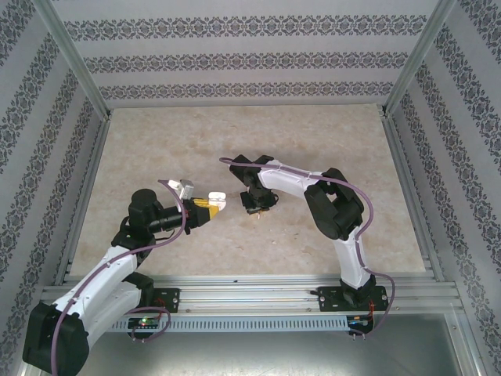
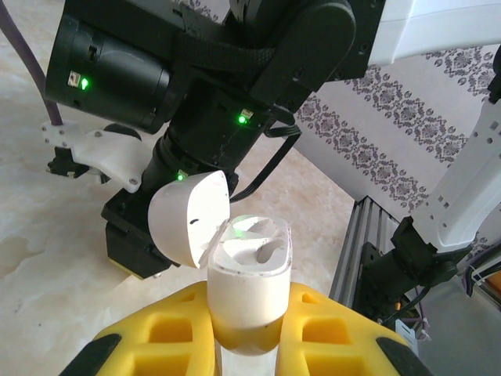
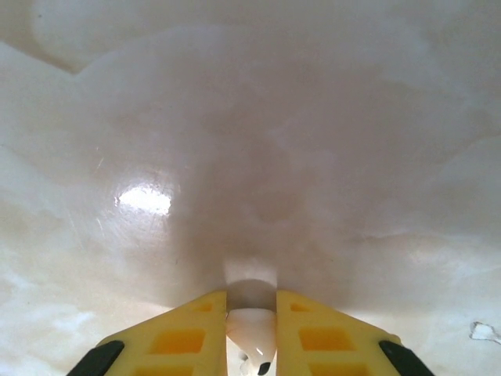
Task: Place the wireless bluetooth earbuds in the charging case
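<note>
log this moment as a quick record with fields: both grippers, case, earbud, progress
left gripper: shut on the white plastic rounded charging case
lid: hinged open, swung to the left in the left wrist view
case socket: the visible recess looks empty
right gripper: pointing down at the beige marble-look table, yellow fingers closing on the small white stemmed earbud
earbud and case: apart, seen from above
progress: earbud not yet in the case
</note>
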Controlling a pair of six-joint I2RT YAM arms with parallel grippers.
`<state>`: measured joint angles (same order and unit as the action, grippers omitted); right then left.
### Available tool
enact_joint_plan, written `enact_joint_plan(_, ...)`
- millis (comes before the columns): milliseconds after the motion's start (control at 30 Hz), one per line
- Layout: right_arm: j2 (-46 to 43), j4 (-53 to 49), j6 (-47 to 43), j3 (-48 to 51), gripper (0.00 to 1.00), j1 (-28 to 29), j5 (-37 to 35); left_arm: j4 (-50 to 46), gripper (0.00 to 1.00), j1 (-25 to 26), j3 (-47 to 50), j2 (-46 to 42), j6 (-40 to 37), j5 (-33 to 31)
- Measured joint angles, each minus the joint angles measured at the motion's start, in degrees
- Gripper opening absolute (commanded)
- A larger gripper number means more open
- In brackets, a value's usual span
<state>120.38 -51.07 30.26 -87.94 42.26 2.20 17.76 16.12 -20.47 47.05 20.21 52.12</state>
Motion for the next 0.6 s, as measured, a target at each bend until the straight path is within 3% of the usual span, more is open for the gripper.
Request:
enact_joint_plan(267,-2.9,0.2,0.0,2.6,0.12,0.0,-0.4,3.6,0.00,0.0,0.3,0.3,0.6,0.0)
enact_joint_plan(600,-14.2,3.2,0.4,8.1,0.10,0.0,-1.8,7.2,0.00,0.0,0.9,2.0,1.6,0.2)
